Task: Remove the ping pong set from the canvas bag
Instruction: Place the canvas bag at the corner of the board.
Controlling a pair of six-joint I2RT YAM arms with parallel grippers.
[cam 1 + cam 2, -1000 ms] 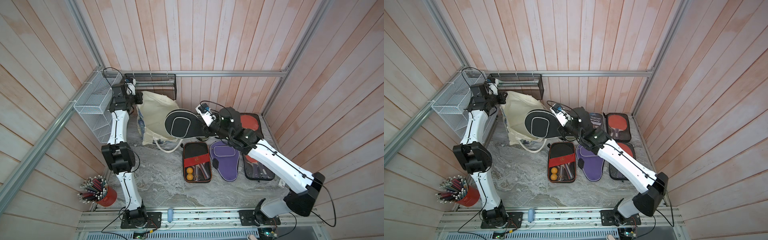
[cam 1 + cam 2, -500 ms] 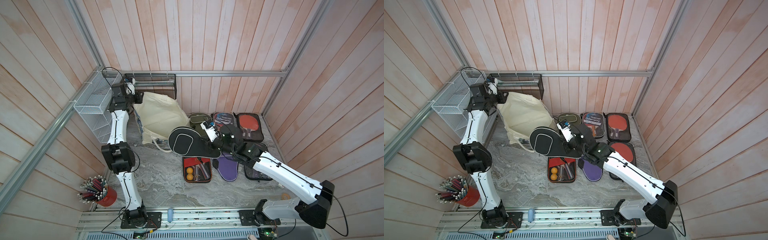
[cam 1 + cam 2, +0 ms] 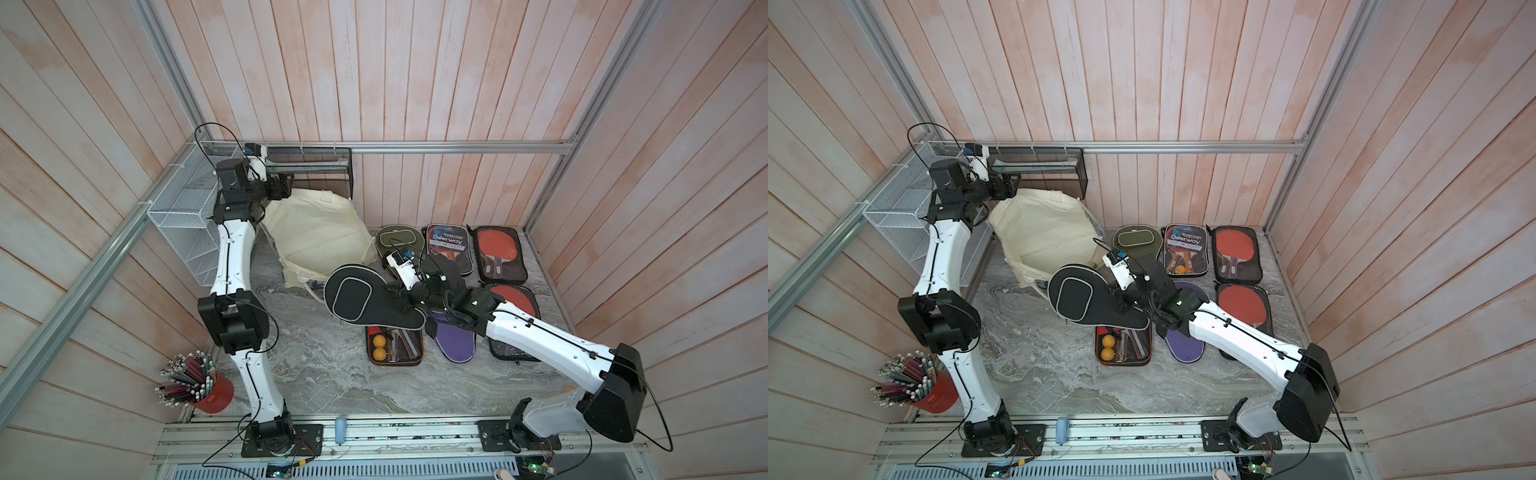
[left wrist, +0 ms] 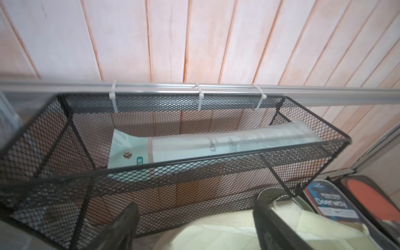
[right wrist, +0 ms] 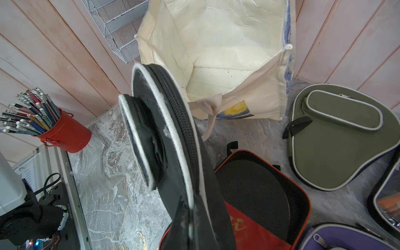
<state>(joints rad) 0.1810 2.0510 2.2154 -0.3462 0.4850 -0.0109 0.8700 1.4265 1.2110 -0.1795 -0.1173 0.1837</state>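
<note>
Black fabric with pale piping covers the ping pong set (image 3: 357, 297), a zipped paddle-shaped case. My right gripper (image 3: 402, 301) is clamped on its narrow handle end. In both top views the case sits clear of the canvas bag (image 3: 320, 232), just in front of the bag's mouth, and its handle end overlaps an open red-trimmed case (image 3: 392, 347) that holds two orange balls. My right wrist view shows the ping pong set (image 5: 168, 134) edge-on, zip facing the camera. Behind it is the canvas bag (image 5: 216, 54), mouth open, cream lining showing, with a scrap of blue-and-yellow print by one handle.

My left gripper (image 3: 286, 187) hangs at the bag's far corner, beside a black mesh basket (image 4: 194, 173) tied to the back rail. Its jaws stand wide apart and hold nothing.

On the marble tabletop (image 3: 324, 374), to the right of the bag, lie an olive green case (image 3: 397, 241), a purple case (image 3: 455, 343) and a clear case (image 3: 498, 253) with a red paddle. A red cup of pencils (image 3: 212, 395) stands near my left arm's base.
</note>
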